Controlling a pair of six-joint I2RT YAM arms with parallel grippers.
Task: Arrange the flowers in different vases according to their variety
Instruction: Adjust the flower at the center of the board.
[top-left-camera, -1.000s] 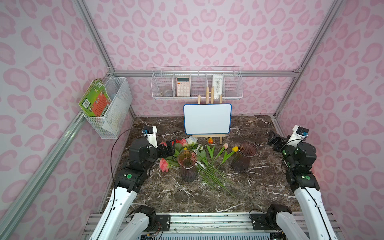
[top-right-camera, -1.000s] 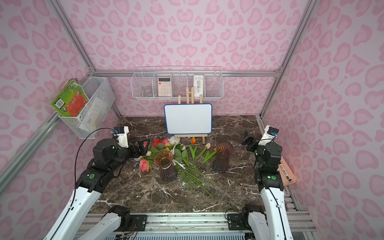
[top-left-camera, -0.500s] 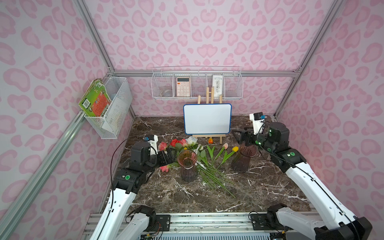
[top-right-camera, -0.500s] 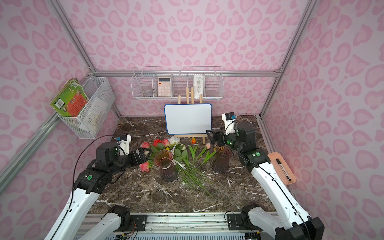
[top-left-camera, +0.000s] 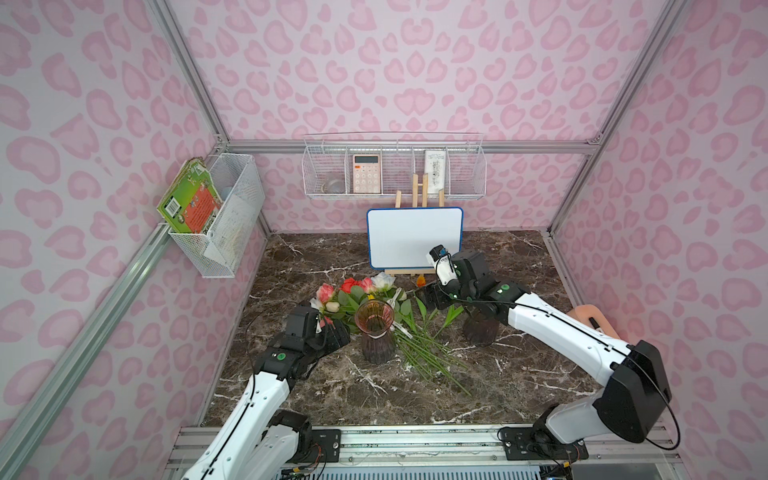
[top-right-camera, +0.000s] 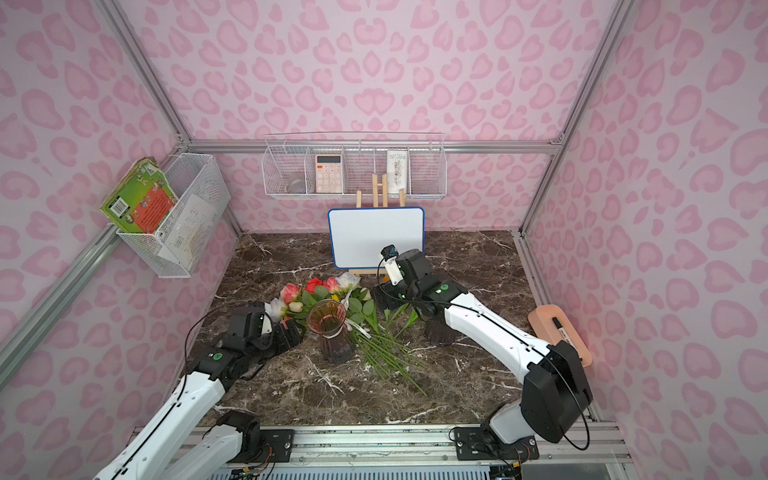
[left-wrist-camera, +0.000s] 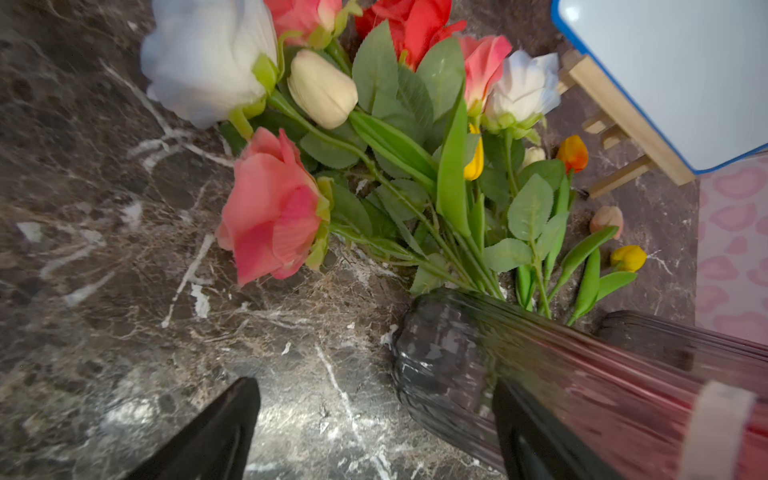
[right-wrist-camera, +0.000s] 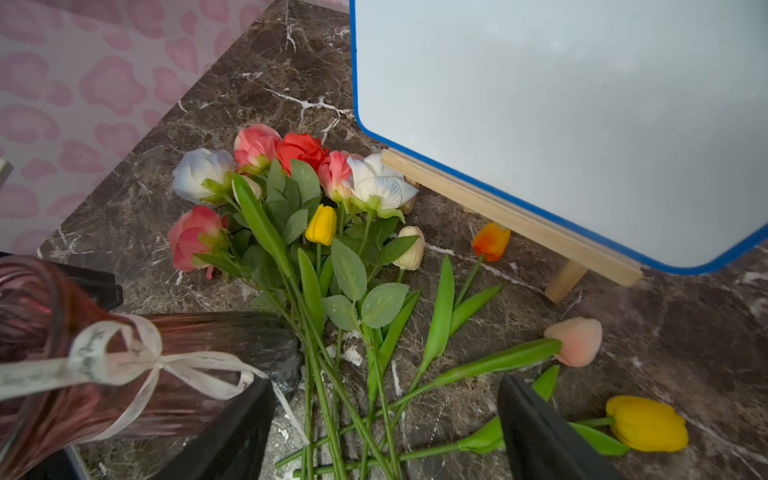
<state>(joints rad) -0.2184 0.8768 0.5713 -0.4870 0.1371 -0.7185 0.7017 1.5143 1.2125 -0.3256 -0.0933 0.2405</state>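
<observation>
Left claw (left-wrist-camera: 374, 386) and right claw (right-wrist-camera: 384, 384) both gape wide, empty, near the flowers (right-wrist-camera: 320, 224).

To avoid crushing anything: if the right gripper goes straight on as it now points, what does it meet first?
Probably the green stems lying on the marble table, between the open jaws of the right gripper; depth is unclear.
</observation>
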